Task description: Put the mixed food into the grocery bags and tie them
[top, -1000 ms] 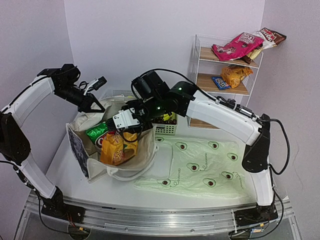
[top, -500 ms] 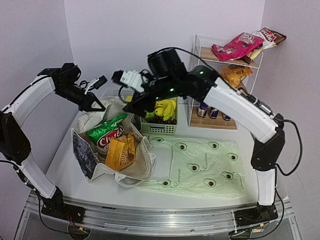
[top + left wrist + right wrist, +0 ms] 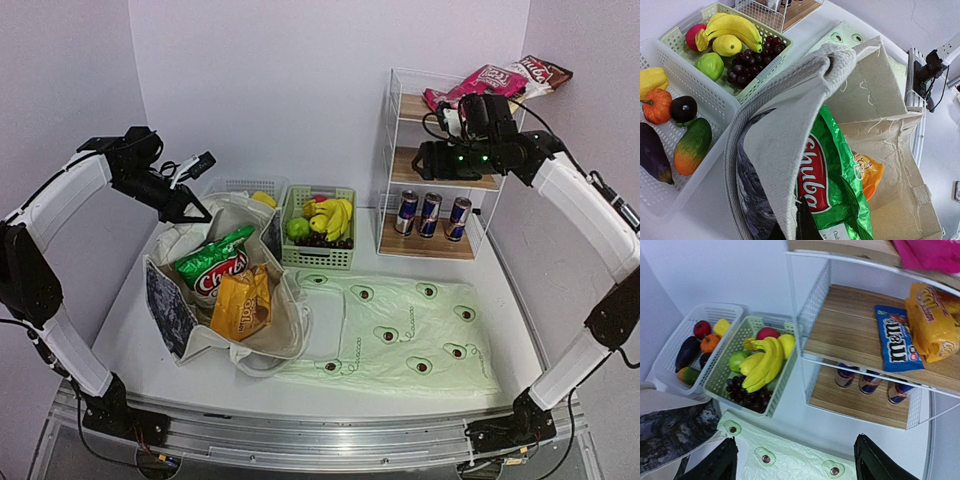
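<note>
Pinches tote (image 3: 262, 335) rim with left tool (image 3: 193, 212), closed tight. Inside tote: green-white packet (image 3: 210, 270) beside orange packet (image 3: 243, 305). Holds right tool (image 3: 795, 450) spread wide, empty, up by shelf (image 3: 395, 130), above cans (image 3: 430, 215). Bananas (image 3: 333, 215) and grapes (image 3: 325, 240) in green basket (image 3: 320, 262) beside tote. Plastic bag (image 3: 400, 335) flat on surface (image 3: 520, 330), right of tote.

Your left arm (image 3: 60, 195) and right arm (image 3: 585, 205) wear smooth white shells between chunky black joints (image 3: 22, 275), standing on black bases (image 3: 110, 415). Thin black cables (image 3: 168, 168) trail along them. Small green lights (image 3: 462, 157) glow near your right wrist; the right gripper (image 3: 794, 440) has matte black fingers (image 3: 715, 465).
</note>
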You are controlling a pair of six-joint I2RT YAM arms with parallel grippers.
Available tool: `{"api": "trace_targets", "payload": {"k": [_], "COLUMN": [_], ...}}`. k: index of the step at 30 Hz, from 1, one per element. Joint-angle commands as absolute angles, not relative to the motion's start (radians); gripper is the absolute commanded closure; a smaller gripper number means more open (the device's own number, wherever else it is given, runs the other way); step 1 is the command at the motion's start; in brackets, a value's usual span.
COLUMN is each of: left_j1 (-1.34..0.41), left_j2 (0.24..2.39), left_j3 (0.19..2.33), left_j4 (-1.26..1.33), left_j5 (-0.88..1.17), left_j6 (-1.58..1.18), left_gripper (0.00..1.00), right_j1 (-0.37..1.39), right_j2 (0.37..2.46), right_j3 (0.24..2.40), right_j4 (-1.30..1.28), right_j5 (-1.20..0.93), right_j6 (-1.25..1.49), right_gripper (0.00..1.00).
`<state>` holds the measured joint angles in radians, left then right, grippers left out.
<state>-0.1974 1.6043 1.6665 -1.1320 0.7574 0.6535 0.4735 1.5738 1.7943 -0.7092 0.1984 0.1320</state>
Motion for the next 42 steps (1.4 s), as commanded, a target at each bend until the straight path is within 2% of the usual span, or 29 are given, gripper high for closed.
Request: {"api": "trace_targets", "payload": {"k": [1, 7, 16, 33, 42], "left_j1": [-0.193, -0.194, -0.194, -0.194, -0.194], "left_j2": [1.593, 1.581, 1.602, 1.609, 1.606], "left_j3": [1.657, 1.659, 1.682, 1.686, 1.683], "left_j4": [-1.113, -1.131, -1.158, -1.179, -1.172], "left_j5": [0.761, 0.755, 0.745, 0.76, 0.765], "left_j6": [0.668, 0.672, 0.684, 0.698, 0.698], "left_gripper": [1.0, 1.0, 1.0, 1.0, 1.0], "right_j1": [0.367, 0.291, 0.28, 0.227, 0.222], "right_j2": [1.636, 1.705, 1.753, 1.819, 1.785], "right_j3": [1.765, 1.696, 1.609, 1.561, 1.433], "right_j4": [-0.548, -0.287, -0.047, -0.009, 0.014], "right_j5": [0.27, 0.214, 0.239, 0.283, 0.316], "right_j6": [0.046, -0.077, -0.203, -0.178, -0.132], "right_gripper": [0.26, 0.29, 0.23, 0.21, 0.25]}}
